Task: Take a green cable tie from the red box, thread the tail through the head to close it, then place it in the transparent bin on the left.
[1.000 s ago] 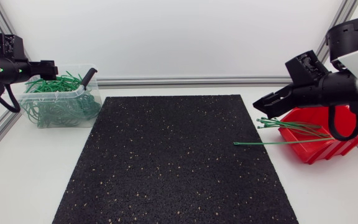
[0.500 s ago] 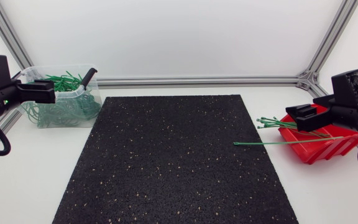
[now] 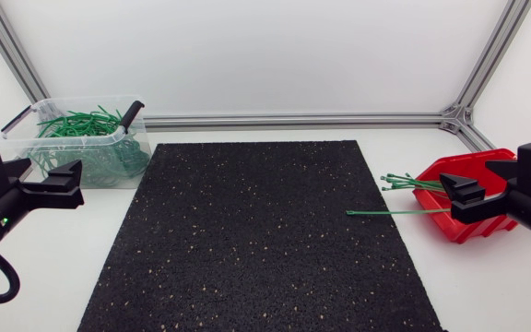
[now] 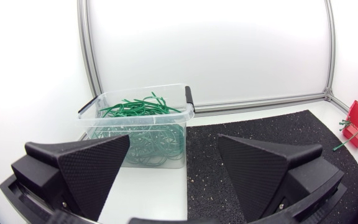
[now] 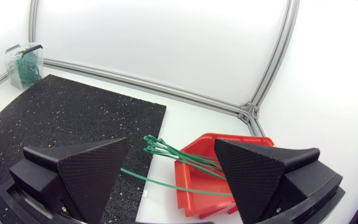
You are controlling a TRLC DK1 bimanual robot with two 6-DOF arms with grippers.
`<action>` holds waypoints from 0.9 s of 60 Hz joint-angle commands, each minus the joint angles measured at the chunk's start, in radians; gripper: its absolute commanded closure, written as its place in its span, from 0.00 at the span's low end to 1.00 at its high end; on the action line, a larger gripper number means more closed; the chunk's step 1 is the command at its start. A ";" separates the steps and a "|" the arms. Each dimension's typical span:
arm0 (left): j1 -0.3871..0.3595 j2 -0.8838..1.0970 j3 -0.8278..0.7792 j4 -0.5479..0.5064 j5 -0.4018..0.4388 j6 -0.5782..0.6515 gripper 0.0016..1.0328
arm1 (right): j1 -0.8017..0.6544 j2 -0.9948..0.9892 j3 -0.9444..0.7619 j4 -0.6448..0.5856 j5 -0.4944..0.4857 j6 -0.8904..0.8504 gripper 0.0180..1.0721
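Red box (image 3: pixel 473 164) partly hidden behind right fingers (image 3: pixel 462 187); left fingers (image 3: pixel 63 173), right fingers spread wide, empty.

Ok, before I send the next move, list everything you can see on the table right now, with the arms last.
transparent bin: one, clear, back left corner of the table, beside the mat.
looped cable ties: many, green, piled in the transparent bin.
red box: one, red, right of the mat.
straight cable ties: several, green, sticking out of the red box towards the mat; one reaches onto the mat's edge.
mat: one, black and speckled, middle of the table.
table: one, white.
left gripper: open, empty, near the transparent bin.
right gripper: open, empty, by the red box.
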 commanded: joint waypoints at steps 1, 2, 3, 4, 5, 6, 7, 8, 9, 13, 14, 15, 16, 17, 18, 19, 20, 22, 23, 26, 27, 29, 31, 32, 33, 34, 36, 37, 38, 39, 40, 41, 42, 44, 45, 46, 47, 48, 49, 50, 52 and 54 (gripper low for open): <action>-0.010 -0.049 -0.065 0.020 -0.002 -0.033 0.04 | -0.018 -0.054 -0.054 0.034 0.004 0.039 0.05; -0.013 -0.058 -0.074 0.023 -0.002 -0.033 0.04 | -0.018 -0.065 -0.063 0.042 0.006 0.040 0.05; -0.015 -0.069 -0.088 0.029 -0.002 -0.033 0.04 | -0.019 -0.077 -0.073 0.047 0.004 0.045 0.05; -0.016 -0.082 -0.102 0.037 -0.002 -0.033 0.04 | -0.021 -0.089 -0.083 0.053 0.006 0.053 0.05; -0.016 -0.088 -0.110 0.040 -0.004 -0.033 0.04 | -0.021 -0.098 -0.091 0.057 0.006 0.059 0.05; -0.018 -0.103 -0.122 0.045 -0.004 -0.033 0.04 | -0.021 -0.111 -0.102 0.062 0.006 0.066 0.05; -0.019 -0.117 -0.133 0.048 -0.004 -0.033 0.04 | -0.022 -0.124 -0.112 0.068 0.006 0.072 0.05; -0.019 -0.128 -0.139 0.049 -0.002 -0.033 0.04 | -0.022 -0.138 -0.122 0.070 0.006 0.080 0.05; -0.022 -0.151 -0.151 0.051 -0.004 -0.033 0.04 | -0.022 -0.155 -0.134 0.076 0.006 0.086 0.05; -0.022 -0.183 -0.168 0.043 0.000 -0.037 0.04 | -0.010 -0.192 -0.160 0.085 0.018 0.103 0.05; -0.023 -0.191 -0.173 0.041 0.001 -0.038 0.04 | -0.005 -0.201 -0.165 0.086 0.022 0.107 0.05; -0.023 -0.200 -0.177 0.039 0.002 -0.039 0.04 | -0.001 -0.209 -0.170 0.087 0.026 0.111 0.05; -0.023 -0.209 -0.182 0.036 0.003 -0.040 0.04 | 0.003 -0.218 -0.176 0.089 0.030 0.116 0.05; -0.023 -0.216 -0.186 0.034 0.004 -0.041 0.04 | 0.007 -0.225 -0.181 0.090 0.033 0.119 0.05; -0.023 -0.225 -0.191 0.032 0.005 -0.043 0.04 | 0.011 -0.235 -0.186 0.091 0.037 0.124 0.05; -0.023 -0.234 -0.196 0.030 0.007 -0.044 0.04 | 0.016 -0.243 -0.192 0.092 0.041 0.128 0.05; -0.023 -0.241 -0.200 0.028 0.007 -0.044 0.04 | 0.019 -0.250 -0.196 0.093 0.044 0.131 0.05; -0.023 -0.258 -0.209 0.024 0.010 -0.047 0.04 | 0.027 -0.267 -0.207 0.095 0.052 0.139 0.05; -0.023 -0.268 -0.214 0.022 0.011 -0.048 0.04 | 0.032 -0.277 -0.213 0.096 0.057 0.144 0.05; -0.023 -0.292 -0.227 0.015 0.014 -0.051 0.04 | 0.044 -0.302 -0.228 0.099 0.068 0.156 0.05; -0.023 -0.301 -0.232 0.013 0.015 -0.052 0.04 | 0.049 -0.310 -0.234 0.101 0.072 0.160 0.05; -0.023 -0.319 -0.241 0.009 0.017 -0.054 0.04 | 0.057 -0.328 -0.245 0.103 0.080 0.168 0.05; -0.023 -0.336 -0.250 0.005 0.019 -0.056 0.04 | 0.066 -0.345 -0.256 0.105 0.088 0.177 0.05; -0.023 -0.345 -0.255 0.002 0.021 -0.058 0.04 | 0.070 -0.354 -0.261 0.106 0.091 0.180 0.05; -0.024 -0.353 -0.259 0.000 0.022 -0.059 0.04 | 0.074 -0.362 -0.266 0.107 0.095 0.184 0.05; -0.024 -0.361 -0.264 -0.002 0.023 -0.060 0.04 | 0.078 -0.370 -0.271 0.108 0.099 0.188 0.05; -0.024 -0.378 -0.273 -0.006 0.025 -0.062 0.04 | 0.087 -0.387 -0.282 0.111 0.107 0.197 0.05; -0.024 -0.387 -0.277 -0.008 0.026 -0.063 0.04 | 0.091 -0.396 -0.287 0.112 0.111 0.201 0.05; -0.024 -0.393 -0.281 -0.010 0.027 -0.064 0.04 | 0.094 -0.403 -0.292 0.112 0.114 0.204 0.05; -0.024 -0.402 -0.286 -0.012 0.028 -0.065 0.04 | 0.098 -0.411 -0.297 0.114 0.118 0.208 0.05; -0.024 -0.410 -0.290 -0.014 0.029 -0.066 0.04 | 0.102 -0.419 -0.302 0.115 0.121 0.212 0.05; -0.024 -0.420 -0.295 -0.016 0.030 -0.067 0.04 | 0.107 -0.430 -0.309 0.116 0.126 0.217 0.05; -0.024 -0.429 -0.300 -0.019 0.031 -0.068 0.04 | 0.112 -0.438 -0.314 0.117 0.130 0.221 0.05; -0.024 -0.444 -0.308 -0.022 0.033 -0.070 0.04 | 0.119 -0.453 -0.324 0.119 0.137 0.228 0.05; -0.024 -0.452 -0.313 -0.024 0.034 -0.071 0.04 | 0.123 -0.461 -0.329 0.120 0.141 0.232 0.05; -0.024 -0.461 -0.317 -0.026 0.035 -0.072 0.04 | 0.127 -0.470 -0.334 0.121 0.144 0.236 0.05; -0.024 -0.471 -0.323 -0.029 0.036 -0.073 0.04 | 0.132 -0.480 -0.340 0.122 0.149 0.241 0.05; -0.024 -0.478 -0.326 -0.031 0.037 -0.074 0.04 | 0.136 -0.487 -0.345 0.123 0.152 0.244 0.05; -0.024 -0.486 -0.331 -0.033 0.038 -0.075 0.04 | 0.140 -0.495 -0.350 0.124 0.156 0.248 0.05; -0.024 -0.495 -0.335 -0.035 0.039 -0.076 0.04 | 0.144 -0.504 -0.355 0.126 0.160 0.252 0.05; -0.025 -0.511 -0.344 -0.039 0.042 -0.079 0.04 | 0.152 -0.521 -0.366 0.128 0.167 0.260 0.05; -0.025 -0.527 -0.353 -0.043 0.044 -0.081 0.04 | 0.160 -0.536 -0.376 0.130 0.175 0.268 0.05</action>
